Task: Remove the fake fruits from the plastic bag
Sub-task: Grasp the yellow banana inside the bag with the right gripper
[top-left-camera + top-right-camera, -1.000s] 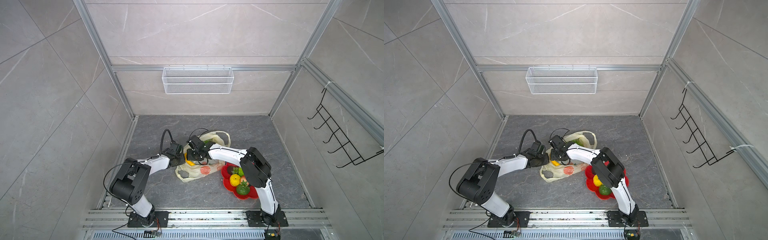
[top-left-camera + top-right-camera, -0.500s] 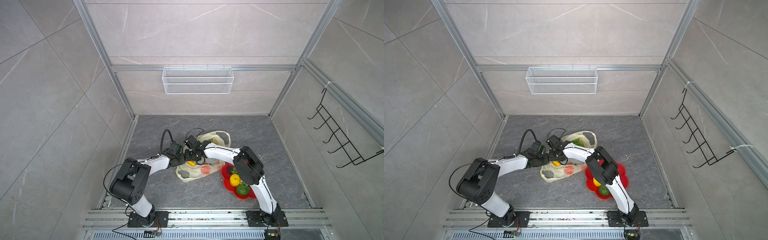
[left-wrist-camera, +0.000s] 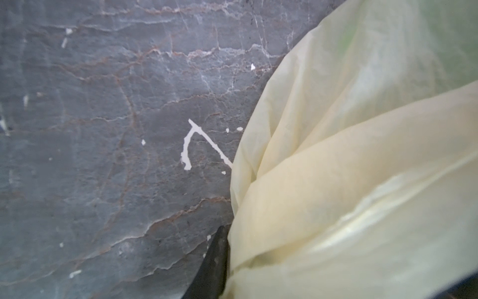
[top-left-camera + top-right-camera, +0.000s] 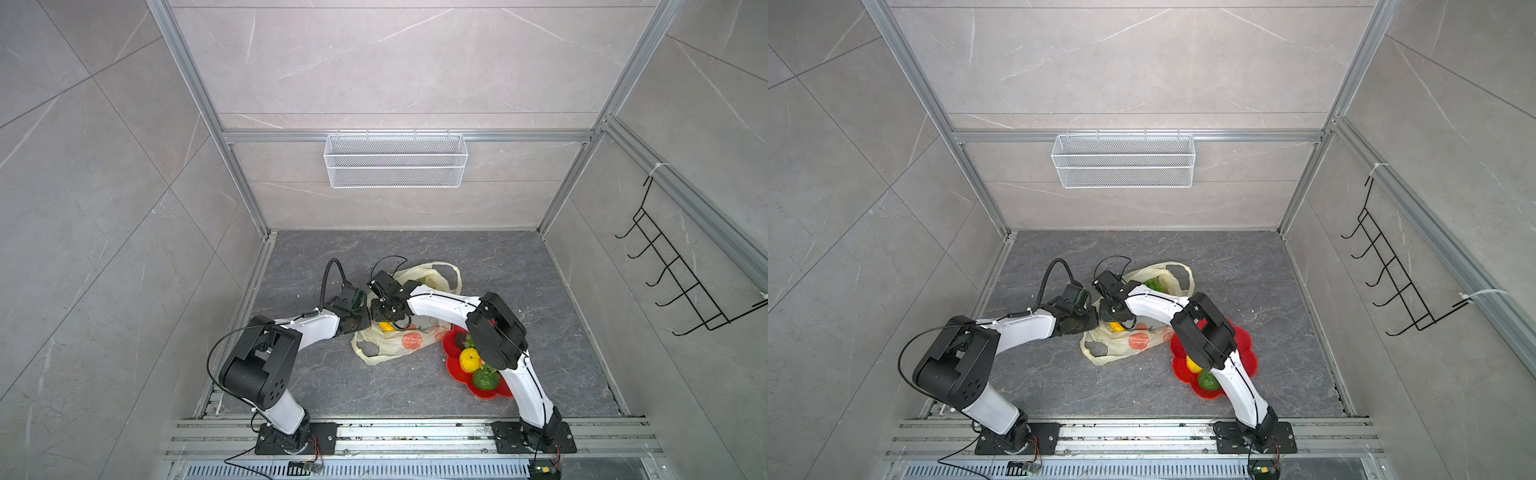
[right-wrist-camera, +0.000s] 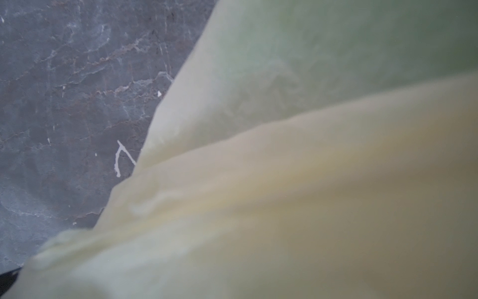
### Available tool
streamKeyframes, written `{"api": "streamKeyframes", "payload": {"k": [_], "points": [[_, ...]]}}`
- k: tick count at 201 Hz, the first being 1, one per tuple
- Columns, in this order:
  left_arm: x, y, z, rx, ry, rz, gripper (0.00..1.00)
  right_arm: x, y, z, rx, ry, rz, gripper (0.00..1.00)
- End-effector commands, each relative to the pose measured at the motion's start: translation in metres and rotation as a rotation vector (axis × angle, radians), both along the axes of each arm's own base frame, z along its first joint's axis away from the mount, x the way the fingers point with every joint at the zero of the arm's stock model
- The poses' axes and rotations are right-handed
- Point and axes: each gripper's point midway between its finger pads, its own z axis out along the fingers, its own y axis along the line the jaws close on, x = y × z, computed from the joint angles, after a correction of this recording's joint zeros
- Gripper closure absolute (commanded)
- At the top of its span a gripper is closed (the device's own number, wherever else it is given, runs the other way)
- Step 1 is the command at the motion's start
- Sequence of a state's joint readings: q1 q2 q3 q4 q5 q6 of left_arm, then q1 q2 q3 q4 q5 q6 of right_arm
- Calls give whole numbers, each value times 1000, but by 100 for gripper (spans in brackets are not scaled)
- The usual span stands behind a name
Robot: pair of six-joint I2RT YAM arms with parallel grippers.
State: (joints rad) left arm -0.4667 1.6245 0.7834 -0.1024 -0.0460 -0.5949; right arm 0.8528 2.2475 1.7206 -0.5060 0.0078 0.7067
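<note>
The pale-yellow plastic bag point(image 4: 399, 345) point(image 4: 1129, 343) lies crumpled mid-floor, and its film fills much of both wrist views point(image 3: 362, 181) point(image 5: 310, 181). My left gripper point(image 4: 366, 316) point(image 4: 1094, 318) is at the bag's left edge, shut on the film; one dark finger point(image 3: 214, 261) shows against it. My right gripper point(image 4: 386, 316) point(image 4: 1115, 319) reaches across and presses into the bag right beside the left one, its jaws hidden under film. A yellow banana point(image 4: 384, 327) shows inside the bag, and something green point(image 4: 1154, 284) at its far opening. A yellow lemon point(image 4: 469, 359), a bumpy green fruit point(image 4: 484, 379) and a dark avocado point(image 4: 459, 340) lie outside the bag.
The fruits outside the bag lie on a red flower-shaped plate point(image 4: 500, 392) point(image 4: 1241, 345), right of the bag and partly under my right arm. A white wire basket point(image 4: 395, 160) hangs on the back wall and a black hook rack point(image 4: 681, 286) on the right wall.
My right gripper has shifted a little left and lower onto the bag's left part, closer to the left gripper. The left arm has stayed put.
</note>
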Motion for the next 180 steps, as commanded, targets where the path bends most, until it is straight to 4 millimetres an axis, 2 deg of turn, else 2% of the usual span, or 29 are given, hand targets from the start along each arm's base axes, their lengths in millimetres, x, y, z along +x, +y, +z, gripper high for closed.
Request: {"api": "streamKeyframes", "payload": {"k": [1, 50, 108, 150, 180], "points": [[7, -5, 10, -12, -29, -12, 80, -5, -6, 28, -3, -35, 14, 80], [7, -5, 13, -16, -36, -14, 80, -9, -7, 70, 71, -92, 25, 81], [6, -5, 15, -15, -42, -15, 80, -15, -17, 83, 93, -111, 11, 82], [7, -5, 16, -19, -46, -18, 80, -14, -28, 99, 83, -163, -6, 82], [7, -15, 23, -49, -76, -54, 80, -10, -31, 107, 88, -204, -14, 82]]}}
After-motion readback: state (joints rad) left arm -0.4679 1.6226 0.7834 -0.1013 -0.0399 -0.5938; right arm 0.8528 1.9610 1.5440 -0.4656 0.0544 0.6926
